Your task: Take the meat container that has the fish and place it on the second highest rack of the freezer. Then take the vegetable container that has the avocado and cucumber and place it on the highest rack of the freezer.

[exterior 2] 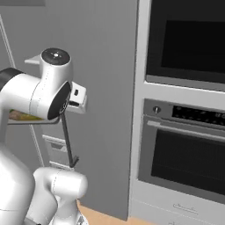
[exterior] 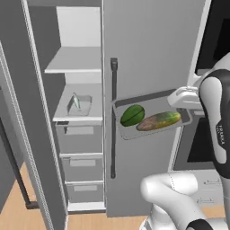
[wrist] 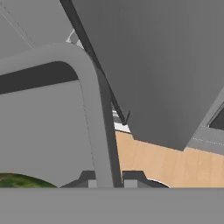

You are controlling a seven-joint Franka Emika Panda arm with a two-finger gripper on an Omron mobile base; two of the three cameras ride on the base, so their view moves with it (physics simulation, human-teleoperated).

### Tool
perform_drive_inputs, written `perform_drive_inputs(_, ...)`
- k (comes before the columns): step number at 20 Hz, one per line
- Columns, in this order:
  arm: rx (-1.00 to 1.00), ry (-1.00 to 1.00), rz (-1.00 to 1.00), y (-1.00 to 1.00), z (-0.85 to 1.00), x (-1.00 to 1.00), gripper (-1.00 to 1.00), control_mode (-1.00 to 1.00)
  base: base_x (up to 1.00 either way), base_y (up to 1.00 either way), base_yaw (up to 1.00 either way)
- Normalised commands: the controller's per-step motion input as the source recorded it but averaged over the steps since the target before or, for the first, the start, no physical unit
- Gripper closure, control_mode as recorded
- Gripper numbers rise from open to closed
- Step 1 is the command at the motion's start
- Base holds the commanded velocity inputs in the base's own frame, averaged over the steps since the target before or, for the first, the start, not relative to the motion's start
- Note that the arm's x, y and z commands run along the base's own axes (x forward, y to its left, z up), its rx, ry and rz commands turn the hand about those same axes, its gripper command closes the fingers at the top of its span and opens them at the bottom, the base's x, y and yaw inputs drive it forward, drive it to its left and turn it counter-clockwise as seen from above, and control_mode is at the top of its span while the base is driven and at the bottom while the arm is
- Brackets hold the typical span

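Stage reached: the 1st container (exterior: 80,107), with the fish (exterior: 75,101) in it, sits on the second highest rack (exterior: 77,117) inside the open freezer (exterior: 148,54). By the look of it, that half of the task is done.

The 2nd container (exterior: 150,117), a shallow grey tray, is carried in the air in front of the freezer's closed right door, just beside the dark vertical handle (exterior: 113,117). It holds the avocado (exterior: 132,115) and the cucumber (exterior: 159,121), lying side by side and touching. The tray is roughly level, tilted slightly — presumably so neither item rolls out during the carry.

Gripper (wrist: 110,177): in the hand view the jaws are clenched on the tray's rim, 1 finger on each side of the wall. The grip is at the tray's right end, which leaves the left end free to lead into the compartment.

The highest rack (exterior: 74,60) is bare and lies above and to the left of the tray, well apart from it.

Assessment: the tray must be lifted and moved left past the door edge, then slid in over the rack. Risk: an end-held tray can sag or tip, and its left corner could catch the handle or the door edge.
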Motion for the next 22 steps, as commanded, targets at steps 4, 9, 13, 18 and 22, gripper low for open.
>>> perform_drive_inputs(4,0.00,0.00,0.00,0.00,0.00,0.00,1.00,1.00,0.00,0.83,-0.43)
perform_drive_inputs(9,0.00,0.00,0.00,0.00,0.00,0.00,1.00,1.00,0.01,0.71,-0.27)
perform_drive_inputs(13,0.00,0.00,0.00,0.00,0.00,0.00,1.00,1.00,0.08,0.57,-0.20)
perform_drive_inputs(18,0.00,0.00,0.00,0.00,0.00,0.00,1.00,1.00,0.12,0.30,-0.21)
perform_drive_inputs(22,0.00,0.00,0.00,0.00,0.00,0.00,1.00,1.00,0.12,0.26,-0.30)
